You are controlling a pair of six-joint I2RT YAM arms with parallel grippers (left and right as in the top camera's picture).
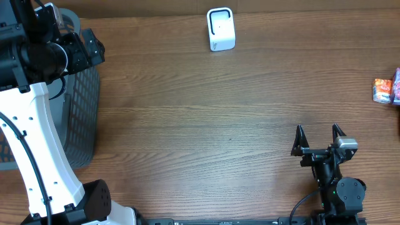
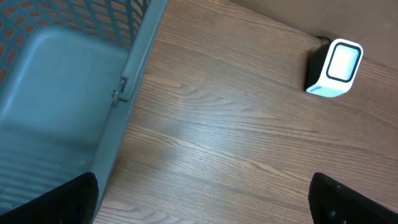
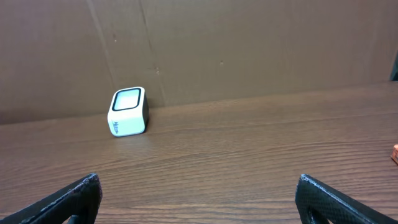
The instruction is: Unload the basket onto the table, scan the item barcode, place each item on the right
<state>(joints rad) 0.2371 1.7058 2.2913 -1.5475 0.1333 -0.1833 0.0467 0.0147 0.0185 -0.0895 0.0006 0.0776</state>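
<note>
Left gripper (image 2: 202,202), at the basket (image 1: 84,112) rim, and right gripper (image 1: 318,132), near the table (image 1: 187,125) front edge, both stand spread wide and empty; the packet (image 1: 382,90) lies at the right edge, well apart from the scanner (image 1: 220,29).

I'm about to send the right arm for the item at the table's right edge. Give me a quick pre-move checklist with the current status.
1. Right gripper open and empty: ok.
2. Left gripper open and empty: ok.
3. Item fully in view: not ok; the overhead frame's right edge cuts it off.
4. Which face carries the barcode: cannot tell.
5. Table bare between right gripper and item: ok.
6. Scanner upright and unobstructed: ok.
</note>
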